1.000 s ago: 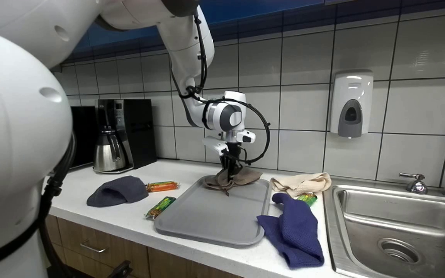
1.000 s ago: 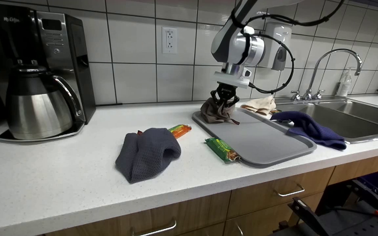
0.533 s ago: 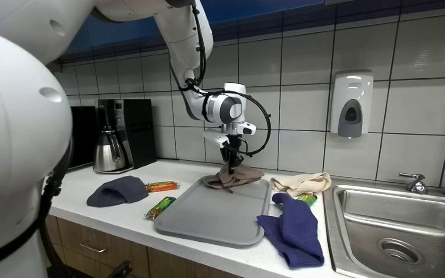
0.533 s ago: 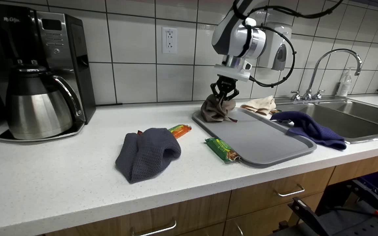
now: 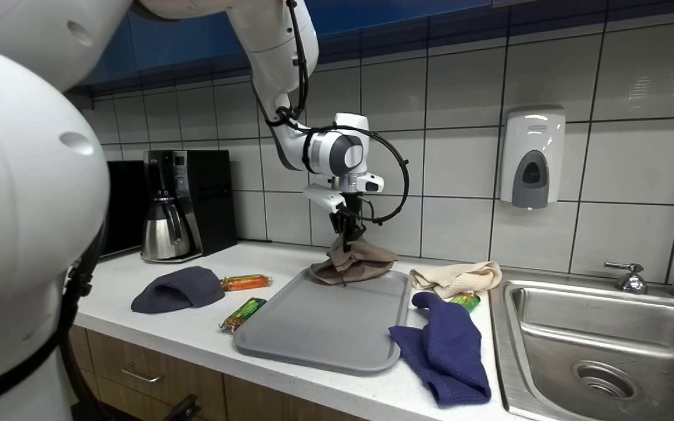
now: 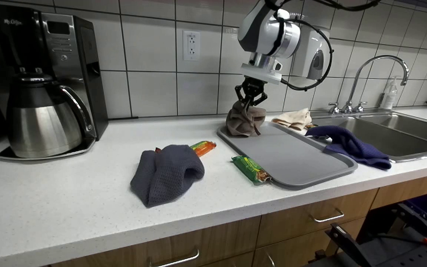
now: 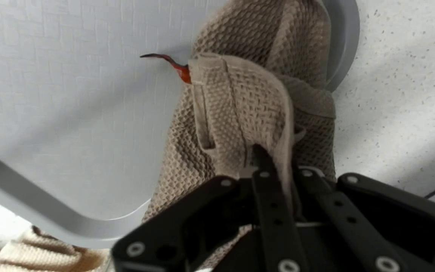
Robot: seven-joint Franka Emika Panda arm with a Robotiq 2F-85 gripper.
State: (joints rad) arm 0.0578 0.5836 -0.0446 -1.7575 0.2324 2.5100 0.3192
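My gripper (image 5: 347, 244) points down over the tray's back end, shut on a pinched fold of a brown cloth (image 5: 363, 266). In the wrist view the fold of the brown cloth (image 7: 251, 102) rises between the dark fingers (image 7: 274, 207). The cloth is drawn up to a peak, with its lower part still resting on the grey tray (image 5: 325, 327). A thin red, dark-tipped strip (image 7: 182, 71) sticks out from the cloth's edge. In an exterior view the gripper (image 6: 248, 103) sits at the cloth's top.
Beside the tray lie a dark grey cloth (image 5: 179, 289), an orange packet (image 5: 246, 282) and a green packet (image 5: 243, 314). Opposite are a cream cloth (image 5: 457, 278), another green packet (image 5: 467, 301) and a blue cloth (image 5: 448, 356). A sink (image 5: 594, 351) and coffee maker (image 6: 50, 81) flank the area.
My gripper has risen steadily, pulling the brown cloth's middle up into a taller peak. The tray and the things around it have stayed in place.
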